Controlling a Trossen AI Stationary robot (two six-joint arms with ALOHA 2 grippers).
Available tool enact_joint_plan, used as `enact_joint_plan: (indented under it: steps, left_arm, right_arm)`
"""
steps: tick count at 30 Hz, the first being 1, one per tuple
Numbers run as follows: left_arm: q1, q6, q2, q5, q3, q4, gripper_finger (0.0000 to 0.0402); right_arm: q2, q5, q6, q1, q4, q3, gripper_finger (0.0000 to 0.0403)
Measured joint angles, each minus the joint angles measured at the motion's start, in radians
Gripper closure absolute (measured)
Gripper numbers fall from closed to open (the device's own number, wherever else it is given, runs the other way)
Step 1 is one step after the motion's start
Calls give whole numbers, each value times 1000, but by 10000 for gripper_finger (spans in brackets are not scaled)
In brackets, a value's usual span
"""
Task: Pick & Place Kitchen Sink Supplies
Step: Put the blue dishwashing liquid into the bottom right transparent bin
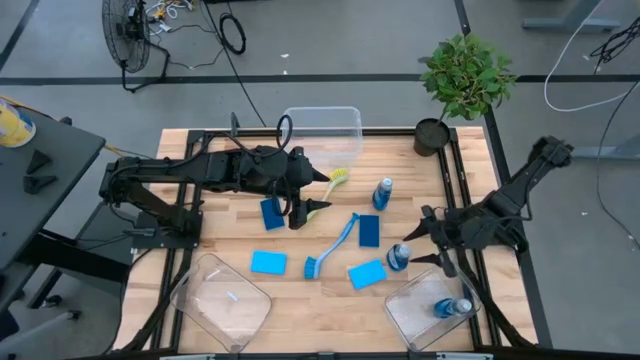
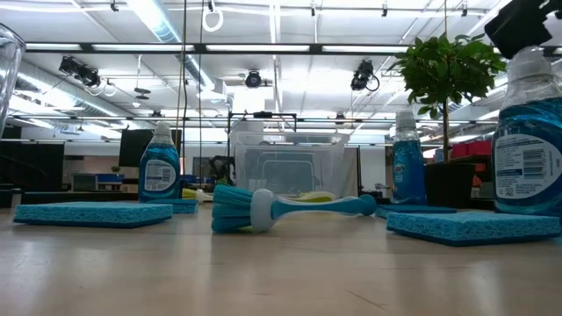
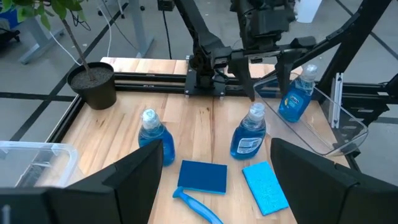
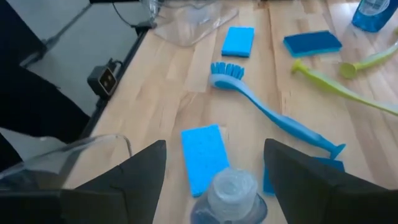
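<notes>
From overhead the left arm (image 1: pixel 230 170) covers part of a dark blue sponge (image 1: pixel 271 213) and the yellow-green brush handles (image 1: pixel 335 180). The low view crops the nearest soap bottle (image 2: pixel 529 149), perhaps beneath a gripper.

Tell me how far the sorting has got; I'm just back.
Done: one bottle lies in a bin. In hand: nothing held; the open right gripper hangs over another bottle; the left gripper is open too. Left: sponges and brushes still on the table.
</notes>
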Motion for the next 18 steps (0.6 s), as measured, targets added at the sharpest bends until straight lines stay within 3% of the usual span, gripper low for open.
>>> enact_joint_plan:
  steps: [18]
  left_arm:
    - [0, -1, 0, 0, 0, 0, 104]
  right_arm:
    - [98, -135, -105, -96, -22, 0, 131]
